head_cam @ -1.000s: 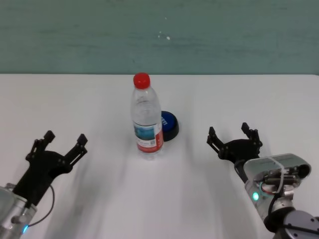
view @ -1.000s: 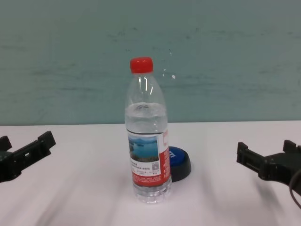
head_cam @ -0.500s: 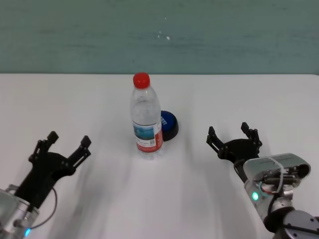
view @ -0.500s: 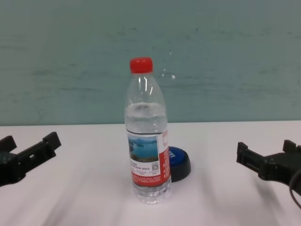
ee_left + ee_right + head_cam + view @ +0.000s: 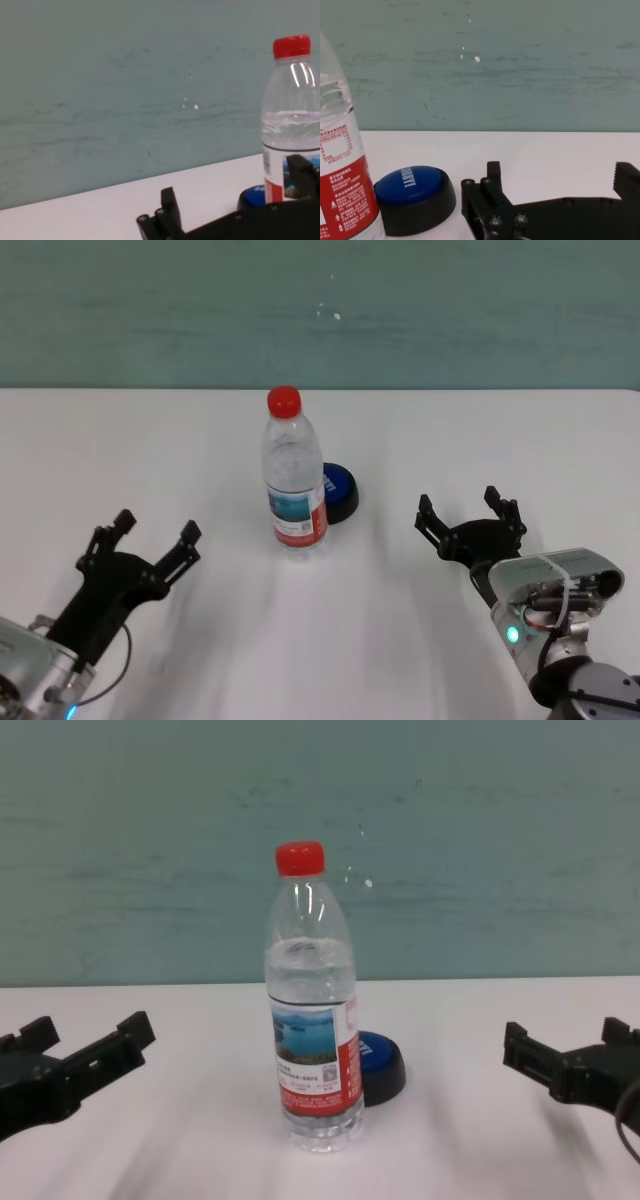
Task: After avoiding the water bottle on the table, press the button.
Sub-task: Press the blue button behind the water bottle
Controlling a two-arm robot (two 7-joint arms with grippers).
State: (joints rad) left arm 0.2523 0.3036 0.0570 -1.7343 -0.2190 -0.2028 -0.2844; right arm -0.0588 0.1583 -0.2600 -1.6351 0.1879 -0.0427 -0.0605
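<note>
Standing upright on the counter [image 5: 480, 430], the water bottle [image 5: 294, 480] screens the button [image 5: 338, 491], which sits touching its far side. The left gripper [image 5: 142, 547], jaws spread and empty, faces the bottle; the right gripper [image 5: 470, 523], likewise open, has the clearer line.

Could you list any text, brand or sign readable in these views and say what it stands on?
Water bottle label: white print on the red band and a small square code on the white part above it, too small to read.
Button blue dome: one short white word in capitals, tilted and too blurred to read with confidence.
Nothing else carries readable text.
</note>
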